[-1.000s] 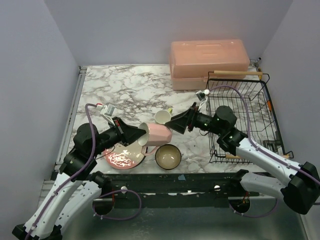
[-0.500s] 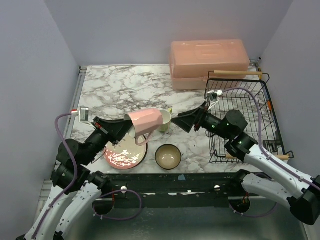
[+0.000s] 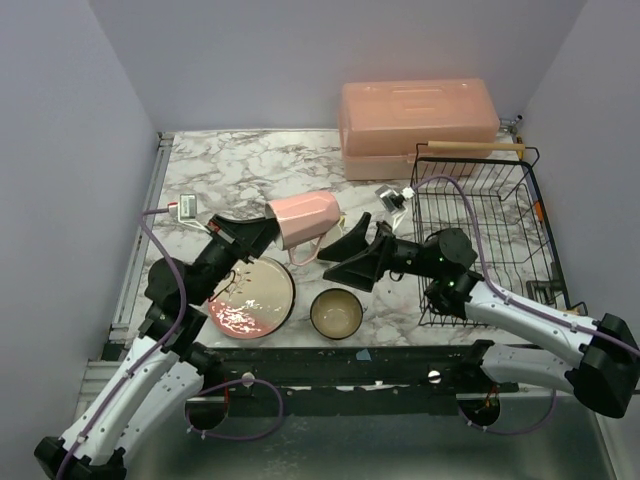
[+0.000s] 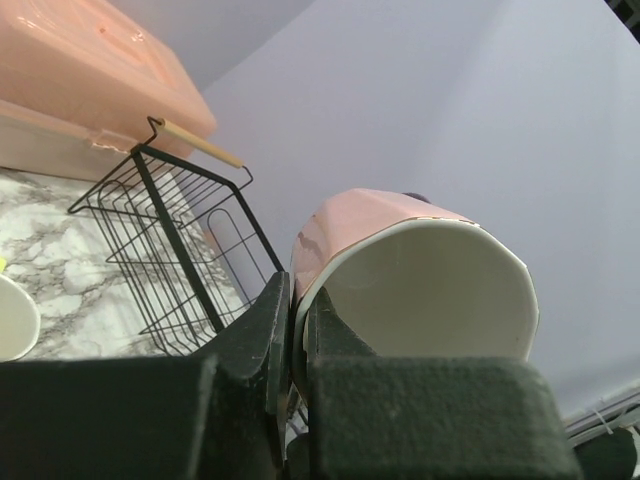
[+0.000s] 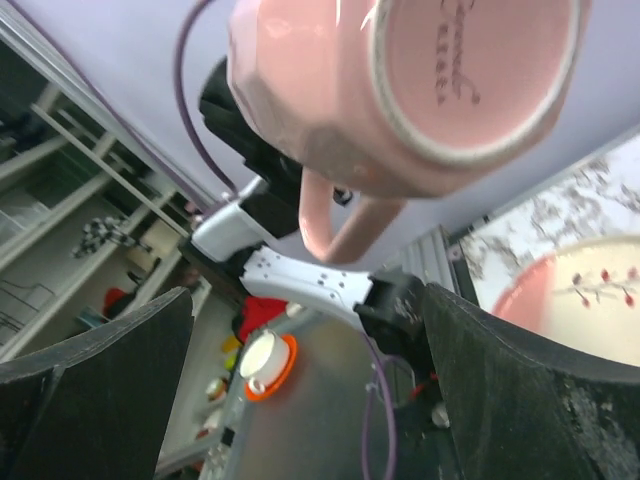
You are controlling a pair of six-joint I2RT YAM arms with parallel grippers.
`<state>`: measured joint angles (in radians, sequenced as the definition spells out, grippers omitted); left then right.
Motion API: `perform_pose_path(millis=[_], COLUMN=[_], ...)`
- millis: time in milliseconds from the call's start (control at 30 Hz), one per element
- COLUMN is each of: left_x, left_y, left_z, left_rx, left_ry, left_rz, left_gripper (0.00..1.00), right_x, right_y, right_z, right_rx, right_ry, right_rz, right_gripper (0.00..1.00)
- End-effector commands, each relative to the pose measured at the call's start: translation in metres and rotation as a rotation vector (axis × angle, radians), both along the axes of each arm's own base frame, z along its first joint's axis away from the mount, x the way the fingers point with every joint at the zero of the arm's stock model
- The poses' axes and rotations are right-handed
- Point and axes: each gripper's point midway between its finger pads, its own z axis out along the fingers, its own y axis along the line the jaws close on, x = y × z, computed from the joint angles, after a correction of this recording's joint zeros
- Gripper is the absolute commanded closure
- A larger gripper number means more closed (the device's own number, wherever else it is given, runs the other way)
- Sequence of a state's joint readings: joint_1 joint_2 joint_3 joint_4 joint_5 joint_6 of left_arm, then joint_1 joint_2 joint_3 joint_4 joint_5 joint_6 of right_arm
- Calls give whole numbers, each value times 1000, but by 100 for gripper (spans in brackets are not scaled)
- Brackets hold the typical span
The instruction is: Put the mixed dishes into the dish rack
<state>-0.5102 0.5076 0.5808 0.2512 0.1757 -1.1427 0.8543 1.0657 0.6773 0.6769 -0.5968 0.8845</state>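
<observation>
My left gripper (image 3: 262, 232) is shut on the rim of the small pink cup (image 3: 305, 218) and holds it tilted in the air, well above the table. In the left wrist view the fingers (image 4: 297, 300) pinch the cup's wall (image 4: 420, 290). My right gripper (image 3: 345, 256) is open and empty, just right of and below the cup; its camera sees the cup's base (image 5: 470, 60) and handle from underneath. The floral plate (image 3: 250, 297) and the bowl (image 3: 336, 313) lie near the front edge. The dish rack (image 3: 480, 230) stands empty at the right. The yellow-green mug is mostly hidden behind cup and gripper.
A salmon-pink lidded box (image 3: 418, 125) stands at the back, just behind the rack's far wooden handle (image 3: 475, 147). The rack also shows in the left wrist view (image 4: 180, 230). Purple walls close in the marble table on three sides.
My left gripper has lifted the pink cup off the table and carried it up. My right gripper pulled back, then returned under the cup, still open.
</observation>
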Motion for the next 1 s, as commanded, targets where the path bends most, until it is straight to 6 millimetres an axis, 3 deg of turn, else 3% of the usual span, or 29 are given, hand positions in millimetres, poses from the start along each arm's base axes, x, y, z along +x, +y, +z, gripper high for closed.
perform_pose_path(millis=[0,233,433,800,833,933,967], left_x=[-24,-16,-9,-1,-1,1,2], left_y=[0,-17,-27,-43,-43,-46,-46], left_z=[55,37,16,-2,-4,-9,-11], left_rx=[-145,-152,-199,-190,-193,-185,-183], left_ry=[-174,-133,-72,-13,-6,9,18], left_rz=[-94,-178,-235,-294,-296,-301,-302], left_gripper=[100,100,100,100,100,100,100], right_x=[0,18,36,54,56,63,66], right_y=[-1,10,14,28,28,29,29], right_z=[35,34,26,12,11,5,3], right_rx=[202,215,187,125,121,95,89], right_ry=[39,101,151,208,212,224,229], right_rz=[32,-11,-94,-153,-165,-198,-213], right_gripper=[3,19,42,48,54,90,95])
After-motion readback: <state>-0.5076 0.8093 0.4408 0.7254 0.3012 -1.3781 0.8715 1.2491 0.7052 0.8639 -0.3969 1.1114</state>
